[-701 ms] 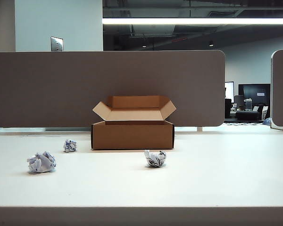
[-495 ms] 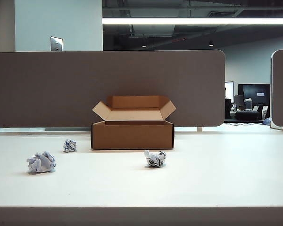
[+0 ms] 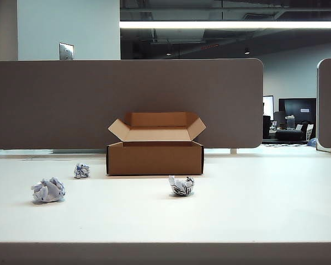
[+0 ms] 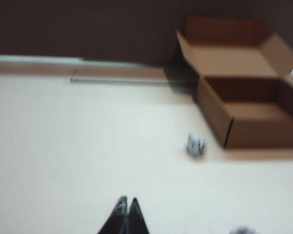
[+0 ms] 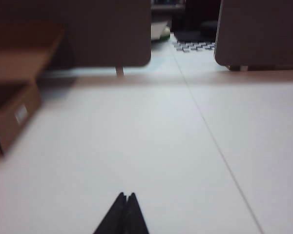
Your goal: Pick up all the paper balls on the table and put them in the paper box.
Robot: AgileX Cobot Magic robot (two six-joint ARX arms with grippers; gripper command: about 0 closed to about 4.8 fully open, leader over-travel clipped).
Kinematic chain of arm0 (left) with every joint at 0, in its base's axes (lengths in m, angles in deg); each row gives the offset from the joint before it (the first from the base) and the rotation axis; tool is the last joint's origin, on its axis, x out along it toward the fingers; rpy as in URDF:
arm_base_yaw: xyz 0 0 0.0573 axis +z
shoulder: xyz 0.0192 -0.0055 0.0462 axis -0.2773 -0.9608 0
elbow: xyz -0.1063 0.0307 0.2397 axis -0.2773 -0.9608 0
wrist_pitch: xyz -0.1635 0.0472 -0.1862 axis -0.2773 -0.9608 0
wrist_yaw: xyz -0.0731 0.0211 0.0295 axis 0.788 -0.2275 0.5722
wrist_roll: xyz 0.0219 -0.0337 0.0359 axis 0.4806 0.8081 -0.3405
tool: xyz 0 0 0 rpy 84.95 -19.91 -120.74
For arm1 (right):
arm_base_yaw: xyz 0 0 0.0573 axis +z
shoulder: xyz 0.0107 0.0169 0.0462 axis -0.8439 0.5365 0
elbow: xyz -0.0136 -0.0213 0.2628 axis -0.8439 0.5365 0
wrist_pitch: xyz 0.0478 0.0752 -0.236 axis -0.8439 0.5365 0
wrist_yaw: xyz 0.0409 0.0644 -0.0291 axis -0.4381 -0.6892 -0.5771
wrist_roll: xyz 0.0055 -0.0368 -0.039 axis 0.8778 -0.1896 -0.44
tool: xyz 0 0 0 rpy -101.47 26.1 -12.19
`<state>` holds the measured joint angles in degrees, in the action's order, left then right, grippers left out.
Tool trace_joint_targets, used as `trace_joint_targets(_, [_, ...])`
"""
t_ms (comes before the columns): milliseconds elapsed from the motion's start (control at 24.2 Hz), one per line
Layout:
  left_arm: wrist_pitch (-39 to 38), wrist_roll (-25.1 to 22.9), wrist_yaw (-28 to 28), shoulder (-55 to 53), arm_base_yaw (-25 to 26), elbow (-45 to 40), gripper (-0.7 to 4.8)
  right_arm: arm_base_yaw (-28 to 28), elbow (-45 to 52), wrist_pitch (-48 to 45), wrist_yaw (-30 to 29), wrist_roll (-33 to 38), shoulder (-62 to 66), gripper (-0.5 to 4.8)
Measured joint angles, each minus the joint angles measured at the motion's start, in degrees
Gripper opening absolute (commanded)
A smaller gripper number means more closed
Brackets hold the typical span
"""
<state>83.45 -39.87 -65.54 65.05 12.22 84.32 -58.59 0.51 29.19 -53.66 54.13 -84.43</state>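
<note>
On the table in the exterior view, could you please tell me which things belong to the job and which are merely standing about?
Job:
- paper balls: left, near the box, front
- paper box, flaps open
- table
- left end effector and right end effector, both shut, empty

Standing about:
- grey partition panel
- second panel

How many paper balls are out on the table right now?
3. One paper ball lies far left, a smaller paper ball sits just left of the paper box, and one paper ball lies in front of its right half. The box's inside looks empty.
</note>
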Motion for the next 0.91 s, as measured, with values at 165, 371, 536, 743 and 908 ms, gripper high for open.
trace_joint_targets(165, [-0.9, 0.7, 0.0, -0.3, 0.0, 9.8, -0.04, 0.0, -5.7, -4.4, -0.9, 6.8, 0.2, -0.06])
trace_joint_targets(371, [-9.3, 0.6, 0.3, -8.6, 0.0, 25.3, -0.04, 0.0, -19.4, -3.4, -2.7, 5.0, 7.8, -0.06])
trace_joint_targets(536, [-13.9, -1.7, 6.8, -18.5, 0.0, 32.9, -0.04, 0.2, -26.2, -1.9, -2.8, 4.4, 18.6, -0.06])
trace_joint_targets(743, [-13.6, -3.5, 17.7, -34.9, 0.0, 36.5, -0.02, 3.3, -38.9, -1.8, -4.4, 3.7, 38.4, -0.06])
trace_joint_targets(908, [-11.5, -7.6, 19.0, -43.5, -3.6, 36.5, 0.64, 7.3, -46.0, -2.1, -10.8, -1.7, 51.0, -0.06])
